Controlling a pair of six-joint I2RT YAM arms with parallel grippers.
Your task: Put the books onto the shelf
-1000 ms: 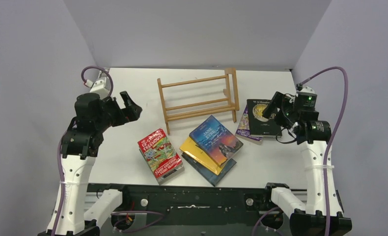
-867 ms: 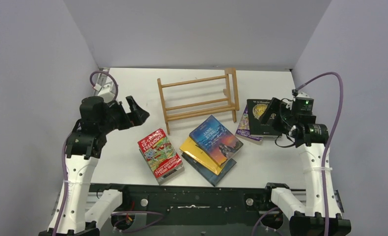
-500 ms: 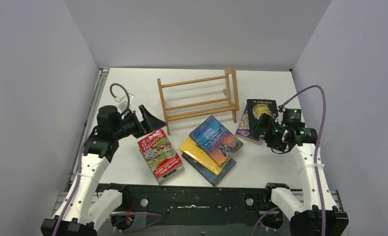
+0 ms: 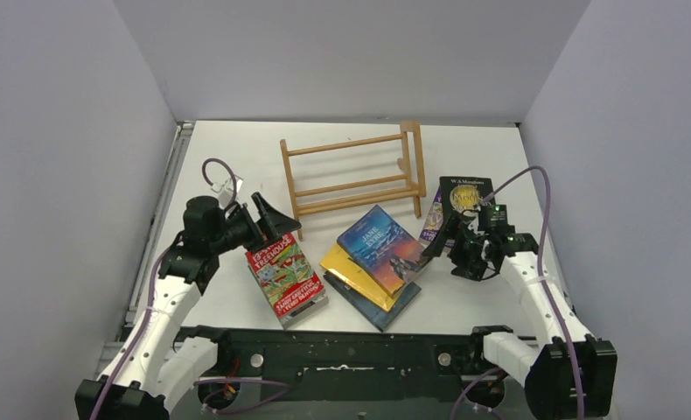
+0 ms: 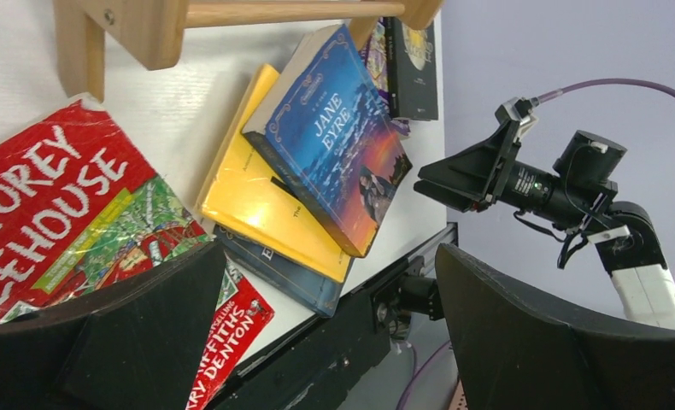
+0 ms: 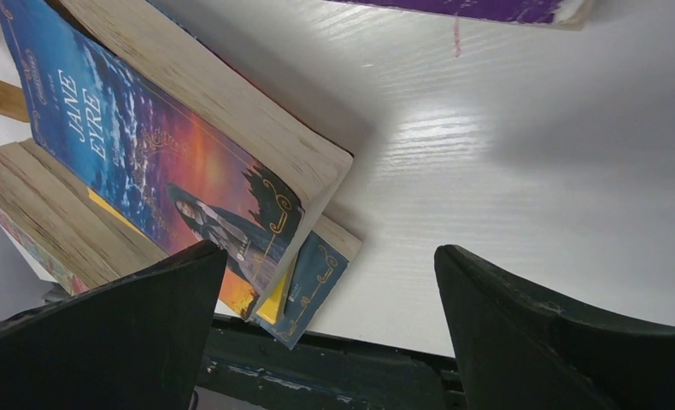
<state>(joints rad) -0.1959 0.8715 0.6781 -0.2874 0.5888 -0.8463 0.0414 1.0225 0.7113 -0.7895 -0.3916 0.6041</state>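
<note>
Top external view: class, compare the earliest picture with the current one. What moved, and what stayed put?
The left gripper swung right and down to the red cartoon book; the right gripper dropped left toward the Jane Eyre book. Both are open, holding nothing. The shelf and the books lie as before.

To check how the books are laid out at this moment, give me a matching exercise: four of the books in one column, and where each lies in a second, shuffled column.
Column one:
1. Jane Eyre book
2. yellow book
3. red Treehouse book
4. black book

Column two:
A. lies on another book, furthest left
B. rests on the yellow book
C. rests on the purple book
D. directly beneath the Jane Eyre book

Pairs: 1-B, 2-D, 3-A, 4-C
</note>
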